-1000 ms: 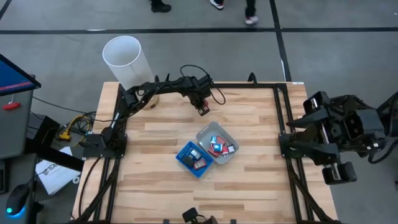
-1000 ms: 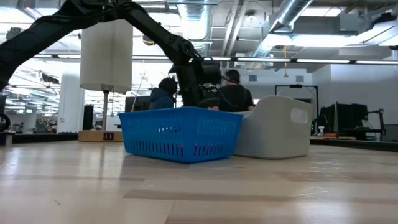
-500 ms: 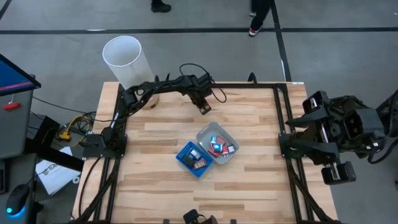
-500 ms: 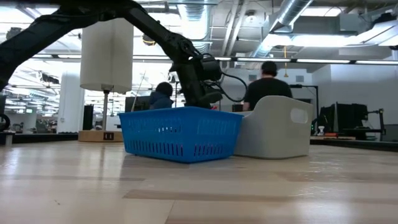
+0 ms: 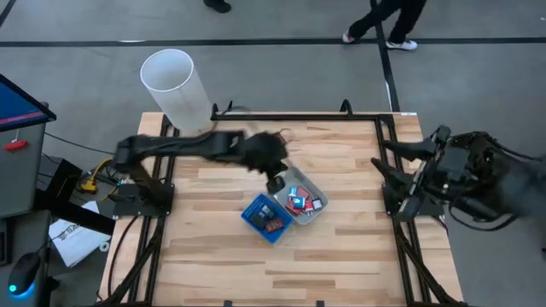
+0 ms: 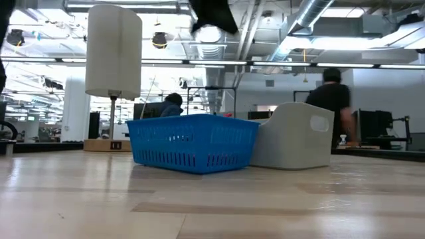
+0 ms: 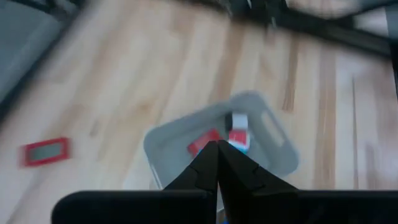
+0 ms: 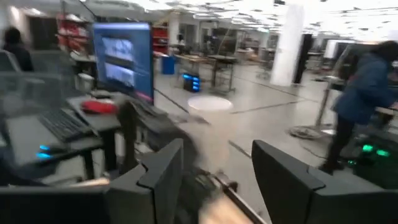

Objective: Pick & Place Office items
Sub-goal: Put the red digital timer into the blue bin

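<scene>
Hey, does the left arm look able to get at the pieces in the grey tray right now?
Probably yes. The left gripper, fingers shut, hangs well above the grey tray's edge, with nothing between it and the office items. It would have to open first.

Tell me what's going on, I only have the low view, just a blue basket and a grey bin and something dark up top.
Observer: That dark shape is the left tool, hanging above the table between the two trays, at the edge of the grey tray.
Operator: Is it carrying anything?
Observer: Its fingers are shut tip to tip; the left wrist view shows nothing between them.
Operator: What's inside the trays?
Observer: The grey tray holds small red, white and blue office items; the blue tray holds a few more.
Operator: And the other arm?
Observer: The right tool is open, off the table's right side, aimed at the room.
</scene>
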Available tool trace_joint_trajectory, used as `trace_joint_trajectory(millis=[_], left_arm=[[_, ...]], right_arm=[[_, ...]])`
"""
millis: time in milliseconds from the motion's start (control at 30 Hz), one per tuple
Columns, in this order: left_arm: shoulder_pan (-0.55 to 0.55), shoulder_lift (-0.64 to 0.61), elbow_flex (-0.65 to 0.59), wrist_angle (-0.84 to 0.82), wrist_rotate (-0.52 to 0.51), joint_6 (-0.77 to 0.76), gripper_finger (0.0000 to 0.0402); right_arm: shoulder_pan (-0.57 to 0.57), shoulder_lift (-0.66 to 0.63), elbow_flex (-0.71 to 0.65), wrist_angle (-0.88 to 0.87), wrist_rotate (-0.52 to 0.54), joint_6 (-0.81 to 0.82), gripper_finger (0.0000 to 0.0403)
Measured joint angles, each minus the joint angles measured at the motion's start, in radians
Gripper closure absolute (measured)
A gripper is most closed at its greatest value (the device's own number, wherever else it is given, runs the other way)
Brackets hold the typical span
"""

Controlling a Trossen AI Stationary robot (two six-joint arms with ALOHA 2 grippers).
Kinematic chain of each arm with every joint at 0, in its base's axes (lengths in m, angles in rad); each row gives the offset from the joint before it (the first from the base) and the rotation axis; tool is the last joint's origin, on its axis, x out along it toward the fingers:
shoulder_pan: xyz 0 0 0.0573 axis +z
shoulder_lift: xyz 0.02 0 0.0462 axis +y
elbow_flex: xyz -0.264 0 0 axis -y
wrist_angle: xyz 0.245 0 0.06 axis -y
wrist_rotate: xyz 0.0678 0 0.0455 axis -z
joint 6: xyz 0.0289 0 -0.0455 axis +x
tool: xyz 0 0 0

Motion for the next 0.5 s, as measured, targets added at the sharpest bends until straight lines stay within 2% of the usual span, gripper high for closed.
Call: trace_joint_trajectory(millis=[67, 100, 167, 233, 300, 500], left_arm=[[-0.081, -0.098, -0.065, 0.020, -0.156, -0.100, 0.0401], [-0.115, -0.142, -0.097, 0.020, -0.217, -0.159, 0.0401], [-0.167, -0.231, -0.168, 0.019, -0.310, -0.265, 0.0401], [-0.214, -0.313, -0.233, 0.019, -0.381, -0.359, 0.0401], [-0.259, -0.383, -0.290, 0.023, -0.456, -0.420, 0.0401], [-0.353, -0.487, -0.381, 0.030, -0.636, -0.500, 0.0401]], right_arm=[[-0.008, 0.000, 0.000, -0.246, 0.019, 0.232, 0.0219], [-0.024, -0.001, 0.000, -0.384, -0.006, 0.374, 0.0220], [-0.087, -0.003, -0.001, -0.624, -0.129, 0.640, 0.0224], [-0.198, -0.006, -0.001, -0.758, -0.292, 0.762, 0.0229], [-0.326, -0.003, -0.001, -0.806, -0.437, 0.769, 0.0233], [-0.687, -0.012, -0.112, -0.718, -0.742, 0.556, 0.0236]])
